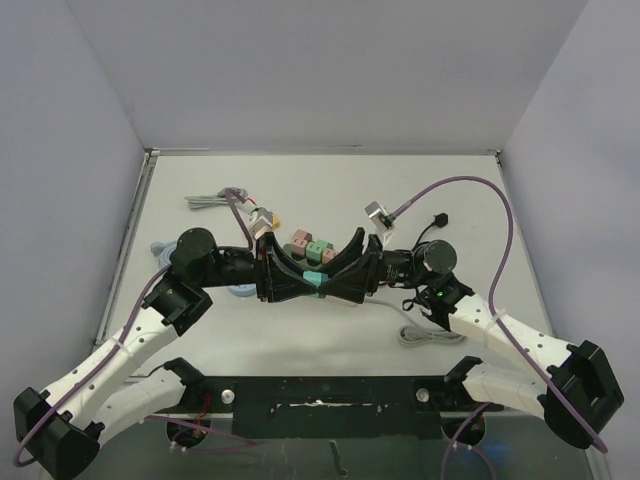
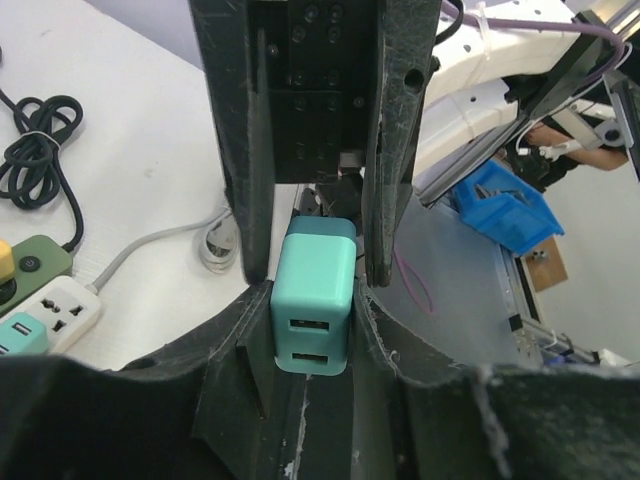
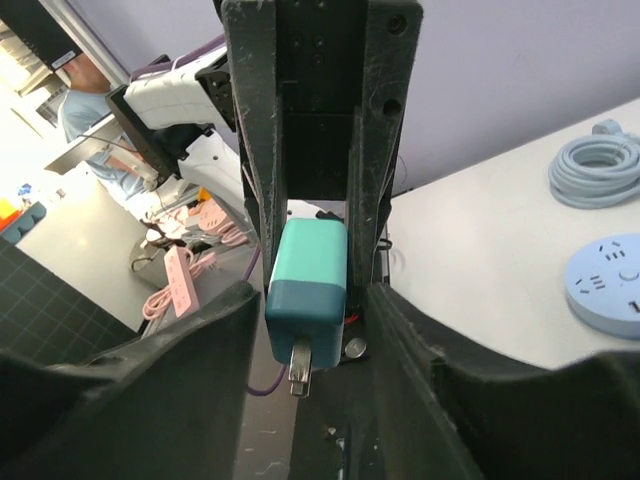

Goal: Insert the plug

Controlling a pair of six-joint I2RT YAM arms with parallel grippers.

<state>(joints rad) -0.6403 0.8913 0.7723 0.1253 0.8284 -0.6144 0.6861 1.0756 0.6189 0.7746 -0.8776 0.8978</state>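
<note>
The teal plug (image 1: 315, 279) hangs above the bench (image 1: 450, 180) at the middle, where both arms meet tip to tip. The left pincer (image 2: 312, 292) is clamped on its pale half, with the two USB ports facing that wrist's camera. The right pincer (image 3: 314, 292) brackets the darker pronged end, but whether its fingers actually press on it I cannot tell. Just beyond the meeting point lies a power strip (image 1: 305, 246) that already carries pink and green cubes. A white socket strip (image 2: 60, 305), a coiled black cable (image 2: 35, 150), a round blue socket (image 3: 610, 285) and a coiled pale-blue cable (image 3: 595, 170) lie around.
</note>
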